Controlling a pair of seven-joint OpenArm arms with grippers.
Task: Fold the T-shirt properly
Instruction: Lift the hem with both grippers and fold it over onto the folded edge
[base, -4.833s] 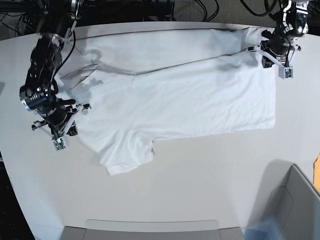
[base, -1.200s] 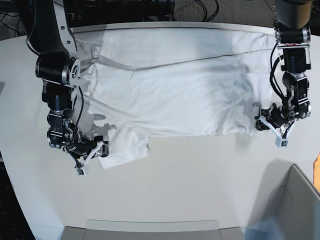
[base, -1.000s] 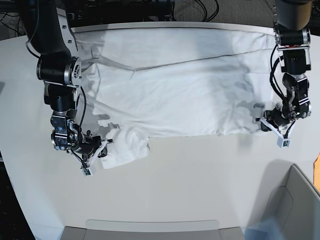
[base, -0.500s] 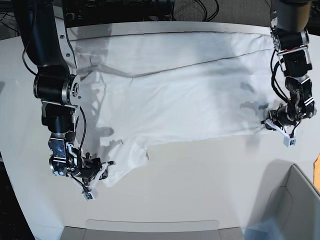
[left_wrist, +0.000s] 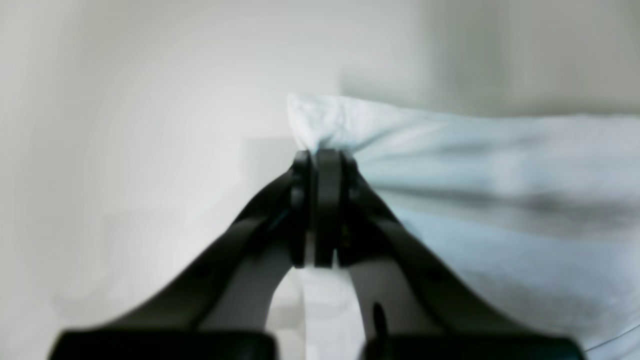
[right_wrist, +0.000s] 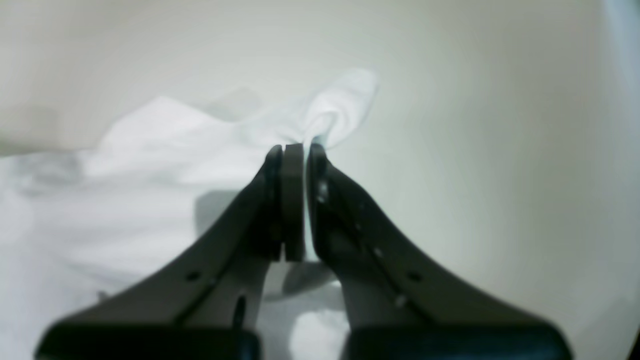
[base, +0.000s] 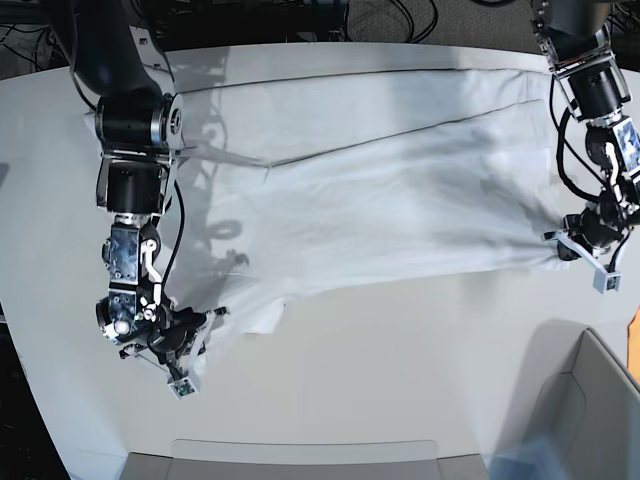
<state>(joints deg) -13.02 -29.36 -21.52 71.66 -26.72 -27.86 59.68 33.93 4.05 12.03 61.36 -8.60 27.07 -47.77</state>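
The white T-shirt (base: 380, 190) lies spread across the white table (base: 400, 350), pulled taut between both arms. On the right of the base view my left gripper (base: 574, 250) is shut on the shirt's near hem corner (left_wrist: 320, 120). The black fingers (left_wrist: 327, 200) pinch the cloth well above the table. On the left of the base view my right gripper (base: 203, 337) is shut on the near sleeve's edge. That sleeve bunches into a small peak (right_wrist: 345, 100) ahead of the fingers (right_wrist: 292, 200). The collar is not visible.
A grey bin (base: 590, 410) stands at the near right corner. A flat grey tray (base: 300, 455) lies along the near edge. Dark cables and arm bases (base: 330, 15) line the far edge. An orange object (base: 635, 330) shows at the right border.
Both grippers have pulled outward and kept their hold. The right one dragged the sleeve toward the near edge, the left one drew the hem corner rightward. The shirt now lies flatter and tauter.
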